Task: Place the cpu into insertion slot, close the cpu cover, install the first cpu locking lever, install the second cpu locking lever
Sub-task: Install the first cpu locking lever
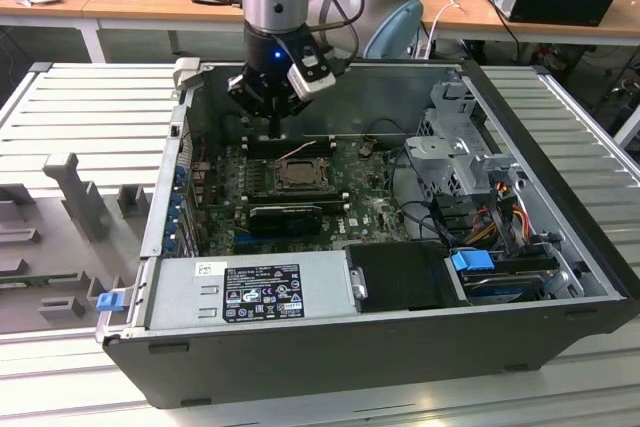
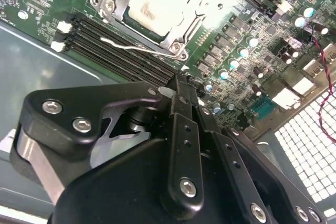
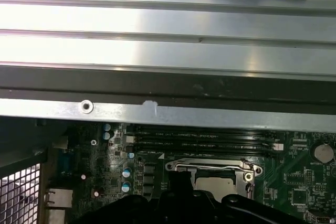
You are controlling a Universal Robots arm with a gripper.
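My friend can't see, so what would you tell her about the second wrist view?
The pale square cpu sits on the green motherboard, with the silvery cpu cover framing it. The black gripper hangs over the board nearby.

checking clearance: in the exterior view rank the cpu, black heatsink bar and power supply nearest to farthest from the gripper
From the gripper:
1. cpu, in its socket, closest to the tip.
2. black heatsink bar, past the socket toward the camera.
3. power supply, along the case's near wall.
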